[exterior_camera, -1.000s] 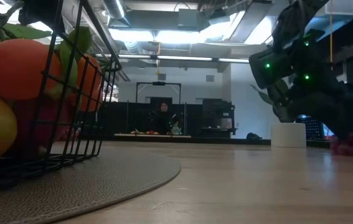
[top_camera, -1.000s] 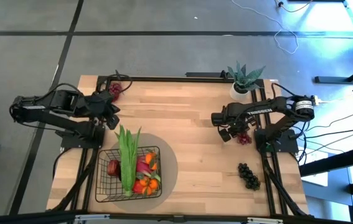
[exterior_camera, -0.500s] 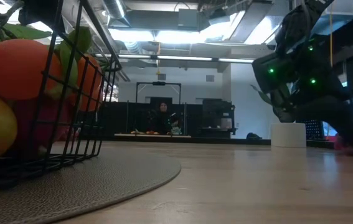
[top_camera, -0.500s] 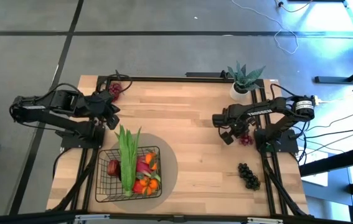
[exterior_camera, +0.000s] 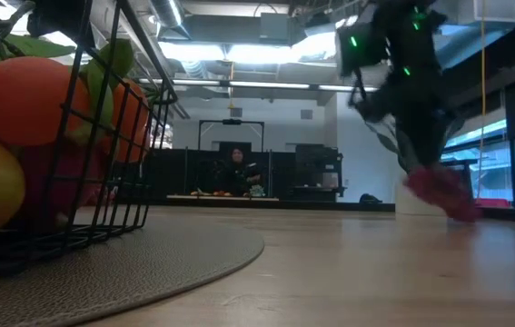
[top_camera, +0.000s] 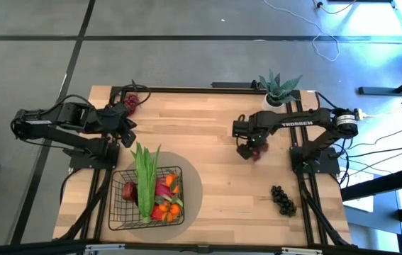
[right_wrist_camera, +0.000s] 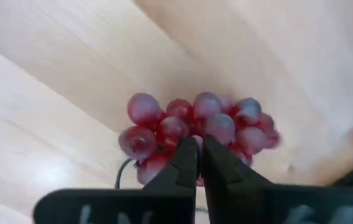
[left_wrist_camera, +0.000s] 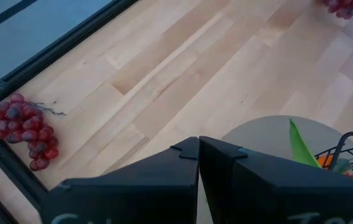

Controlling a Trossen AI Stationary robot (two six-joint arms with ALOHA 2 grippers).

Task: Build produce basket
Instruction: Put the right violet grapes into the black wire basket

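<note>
Right gripper (top_camera: 249, 149) is pinched closed on a red grape bunch (right_wrist_camera: 195, 127), lifted clear of the wood tabletop (top_camera: 208, 131). Basket (top_camera: 118, 212) w/ produce (top_camera: 159, 197) sits well off toward the left arm's side, on a round grey mat (top_camera: 192, 185). Dark grapes (top_camera: 283, 200) lie nearer, on the table by the right arm's base. Potted spiky plant (top_camera: 277, 88) stands just behind it. Left gripper (top_camera: 126, 131), closed & empty, is near another red grape cluster (left_wrist_camera: 25, 128) at the far corner. Low view: person (exterior_camera: 236, 170) seated across the room, ceiling lights overhead.
</note>
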